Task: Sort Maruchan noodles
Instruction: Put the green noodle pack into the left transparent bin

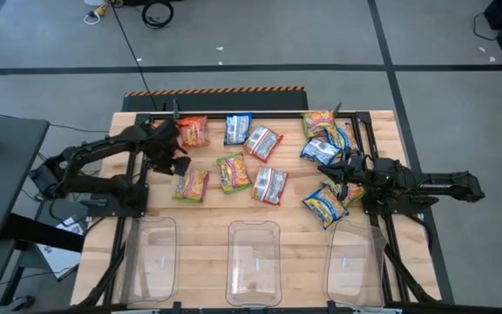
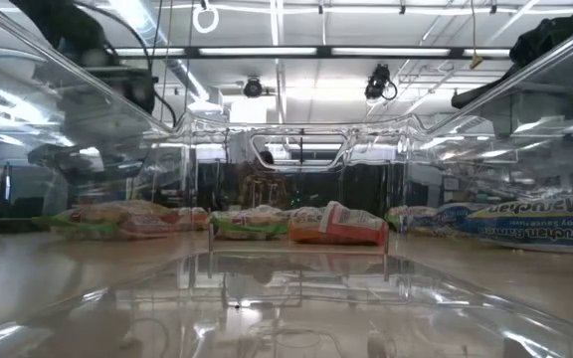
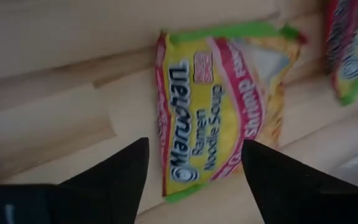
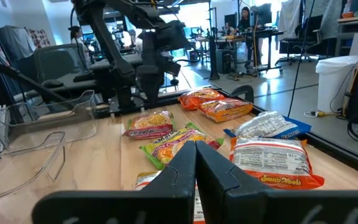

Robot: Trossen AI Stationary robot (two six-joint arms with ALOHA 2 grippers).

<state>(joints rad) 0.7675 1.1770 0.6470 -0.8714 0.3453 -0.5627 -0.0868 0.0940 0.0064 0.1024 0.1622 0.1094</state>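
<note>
Right now we see the left end effector (image 3: pixel 194 162) spread wide above a green-yellow Maruchan packet (image 3: pixel 219 106) lying on the surface (image 1: pixel 277 214); the right end effector (image 4: pixel 196 163) hovers pinched closed.

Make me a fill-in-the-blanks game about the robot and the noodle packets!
1. The left gripper hangs with its fingers ____ over a green-yellow packet.
2. The right gripper has its fingers ____.
3. Along the table's near edge stand ____ clear bins.
4. All the bins are ____.

Missing words: open; shut; three; empty
</note>
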